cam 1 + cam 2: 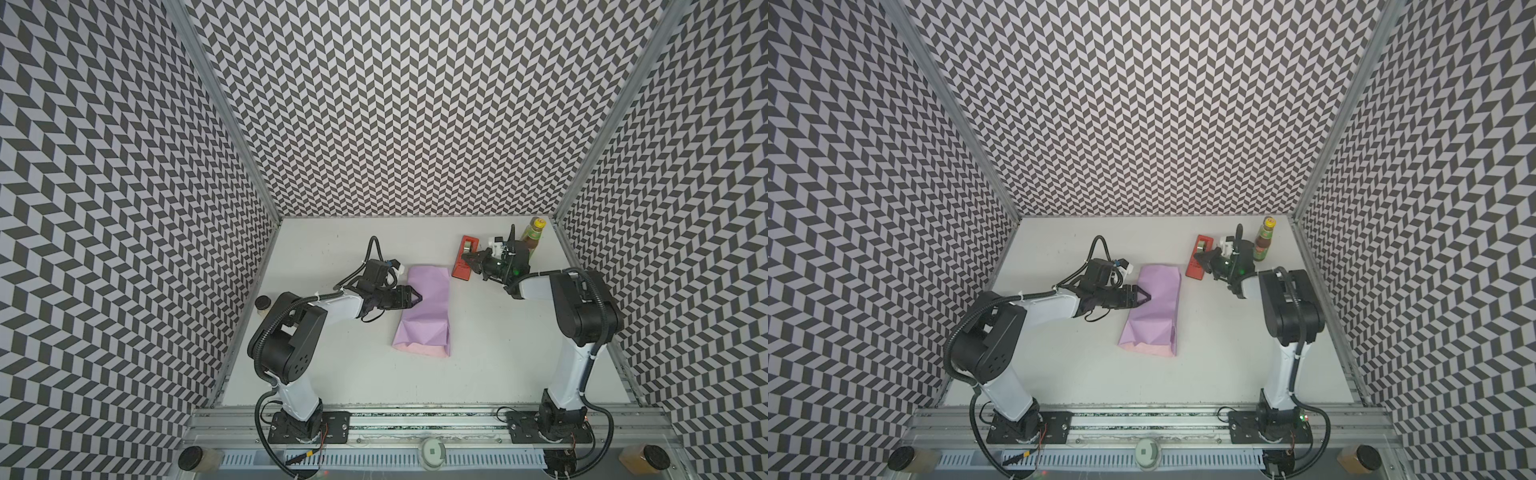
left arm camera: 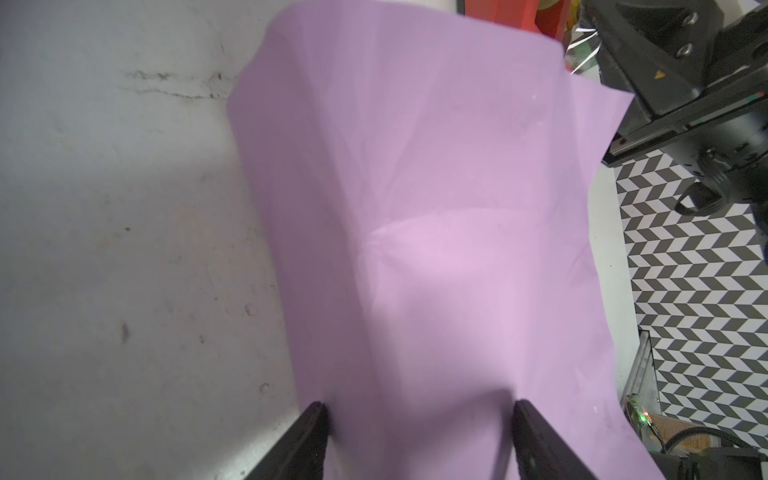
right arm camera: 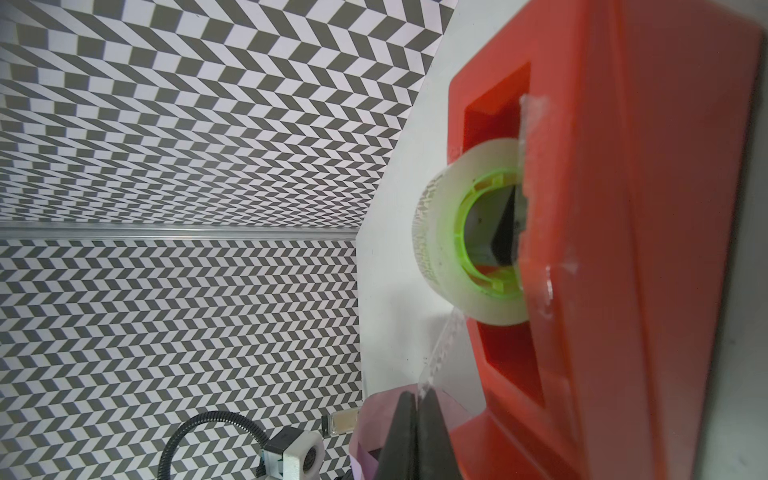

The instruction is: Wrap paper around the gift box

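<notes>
The paper point(image 1: 426, 303) point(image 1: 1156, 303) lies mid-table as a long folded strip, lilac side up, with a pink edge showing at its near end. The gift box is hidden. My left gripper point(image 1: 417, 296) point(image 1: 1144, 296) point(image 2: 419, 411) is open at the strip's left side, its fingertips point(image 2: 318, 415) spread and touching the lilac paper point(image 2: 415, 208). My right gripper point(image 1: 467, 258) point(image 1: 1199, 257) point(image 3: 417, 395) hovers over the red tape dispenser point(image 1: 460, 272) point(image 3: 644, 249). It is shut on a strip of clear tape point(image 3: 446, 345) that runs from the roll point(image 3: 440, 232).
A sauce bottle point(image 1: 533, 237) stands at the back right, just behind the right wrist. A small jar point(image 1: 262, 303) sits at the left wall beside the left arm. Two jars point(image 1: 195, 457) point(image 1: 644, 459) stand at the front corners, beyond the rail.
</notes>
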Robot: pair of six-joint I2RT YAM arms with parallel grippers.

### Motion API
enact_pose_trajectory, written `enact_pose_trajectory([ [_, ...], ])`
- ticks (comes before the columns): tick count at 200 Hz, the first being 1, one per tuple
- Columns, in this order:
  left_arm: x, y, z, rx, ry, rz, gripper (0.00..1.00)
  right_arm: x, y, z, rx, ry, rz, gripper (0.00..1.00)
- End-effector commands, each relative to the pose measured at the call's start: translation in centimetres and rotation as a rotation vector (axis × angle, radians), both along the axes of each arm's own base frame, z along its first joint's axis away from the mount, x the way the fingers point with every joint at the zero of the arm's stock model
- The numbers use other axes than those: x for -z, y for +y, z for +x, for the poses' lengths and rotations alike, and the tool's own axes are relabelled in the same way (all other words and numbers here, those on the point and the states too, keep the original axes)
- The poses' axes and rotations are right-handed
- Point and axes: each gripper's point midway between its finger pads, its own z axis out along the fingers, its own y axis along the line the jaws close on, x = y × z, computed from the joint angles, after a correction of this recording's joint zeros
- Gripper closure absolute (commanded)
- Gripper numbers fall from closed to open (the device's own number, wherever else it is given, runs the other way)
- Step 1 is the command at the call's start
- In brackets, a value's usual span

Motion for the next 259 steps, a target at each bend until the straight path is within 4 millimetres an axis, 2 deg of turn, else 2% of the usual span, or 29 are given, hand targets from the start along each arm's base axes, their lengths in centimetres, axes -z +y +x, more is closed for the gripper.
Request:
enact_pose_trajectory([
  [1, 7.4, 3.9, -3.6, -0.043, 0.187, 0.244, 0.32, -4.3, 0.8, -0.4, -0.043, -0.121, 0.054, 1.00],
  [52, 7.4, 3.9, -3.5, -0.044, 0.187, 0.244, 0.32, -4.2, 0.9, -1.0, -0.047, -0.112, 0.075, 1.00],
  [101, 7.4, 3.9, -3.5, -0.044, 0.188, 0.244, 0.32, -3.1, 1.6, -2.8, -0.066, -0.087, 0.079, 1.00],
  [187, 7.3, 3.9, -3.4, -0.044, 0.186, 0.245, 0.32, -2.6, 2.6, -5.4, -0.093, -0.076, 0.074, 1.00],
  [259, 7.3, 3.9, -3.4, -0.045, 0.181, 0.246, 0.32, -1.0, 3.0, -7.0, -0.103, -0.046, 0.058, 1.00],
])
